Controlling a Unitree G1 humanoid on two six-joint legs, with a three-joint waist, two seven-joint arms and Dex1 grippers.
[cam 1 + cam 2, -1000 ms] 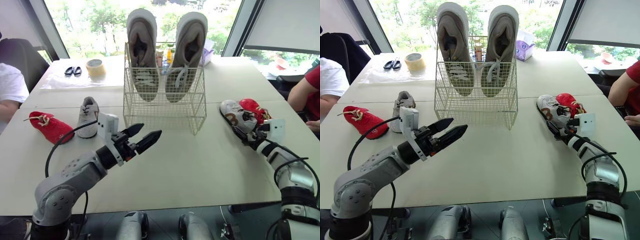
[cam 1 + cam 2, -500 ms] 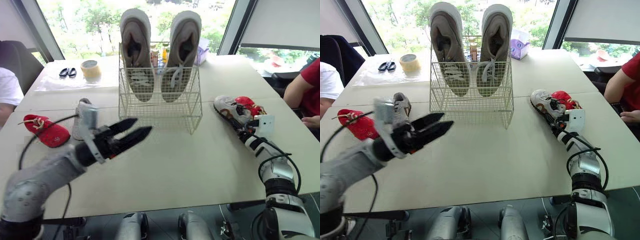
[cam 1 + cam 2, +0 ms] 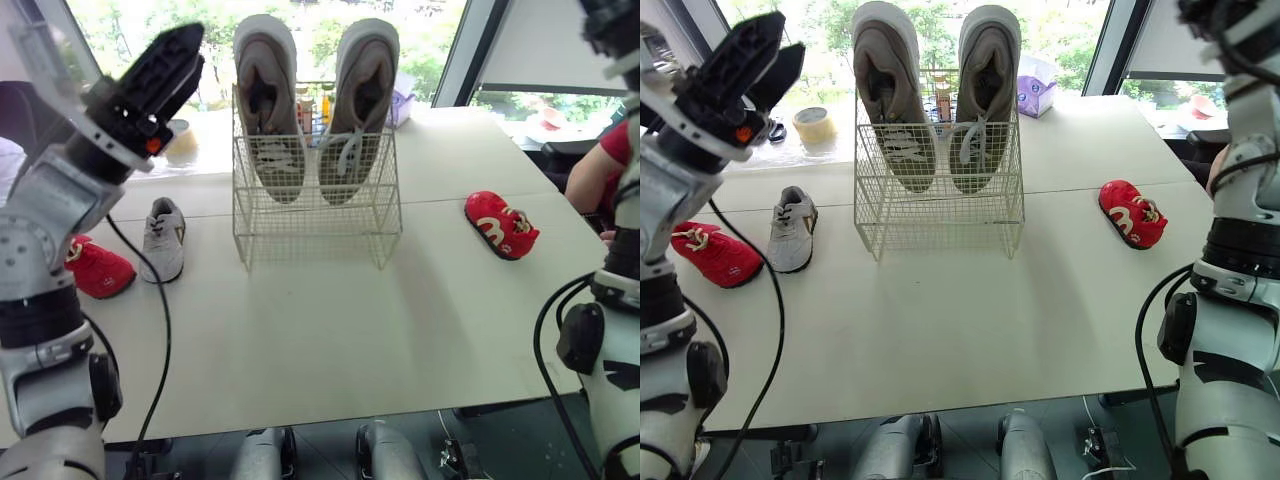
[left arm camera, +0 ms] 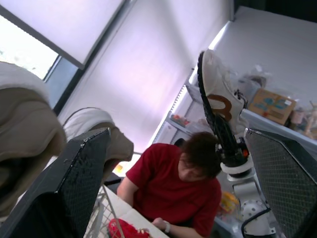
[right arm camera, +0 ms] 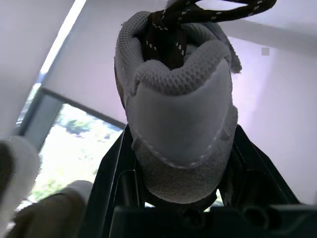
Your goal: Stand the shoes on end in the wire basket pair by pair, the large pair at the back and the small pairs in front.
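Over the surface (image 3: 330, 320), with the basket (image 3: 315, 215) standing the large pair (image 3: 268, 95) on end at its back, both arms are now lifting high. The right tool (image 4: 232, 154) is carrying the white shoe (image 4: 215, 94) off the surface, pinching its heel end and leaving one red shoe (image 3: 501, 224) alone near the right edge, while the left tool (image 3: 790, 32) is hanging spread and empty above the far left corner. The first small shoe is probably heading for the basket's front, with its likely mate, the grey shoe (image 3: 162, 238), waiting beside the other red shoe (image 3: 98, 268) near the left edge.

No legible text; white emblem on red shoe (image 3: 501, 224), print on cardboard box (image 4: 271, 105) unreadable.
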